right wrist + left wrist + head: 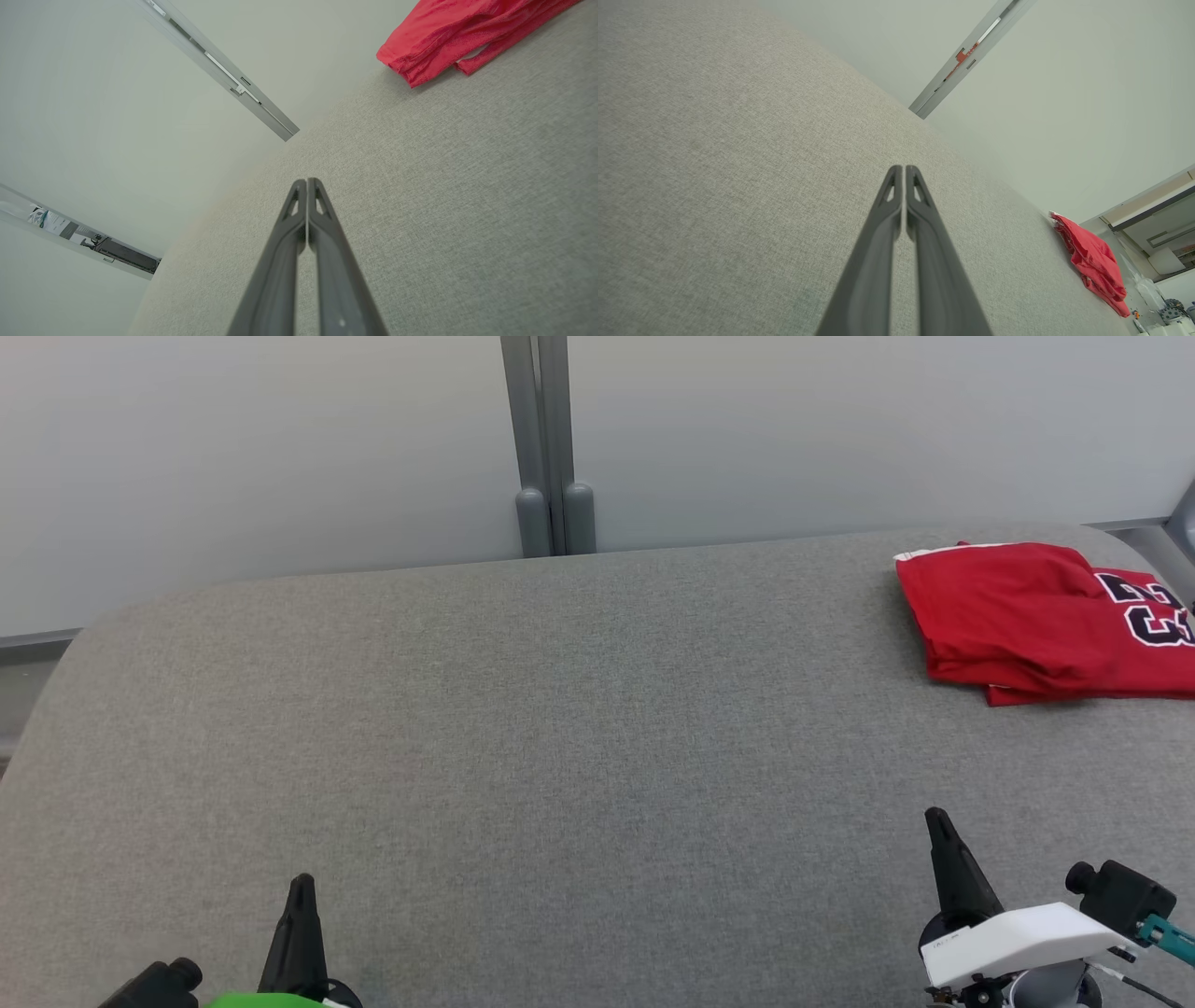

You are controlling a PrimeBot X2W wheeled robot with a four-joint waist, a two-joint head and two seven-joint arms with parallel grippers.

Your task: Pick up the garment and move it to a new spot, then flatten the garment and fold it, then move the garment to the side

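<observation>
1. Grey desk stands before a pale wall.
2. Folded red garment lies at its far right corner.
3. Left claw and right claw, at the near edge, are both pinched closed, empty.

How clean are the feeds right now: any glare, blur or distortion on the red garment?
Head view: soft even light, no glare, sharp; the red garment casts a thin shadow and is cut by the right edge. Left wrist view: wide-angle curving, garment small at lower right. Right wrist view: tilted, garment sharp, clipped at the top.
</observation>
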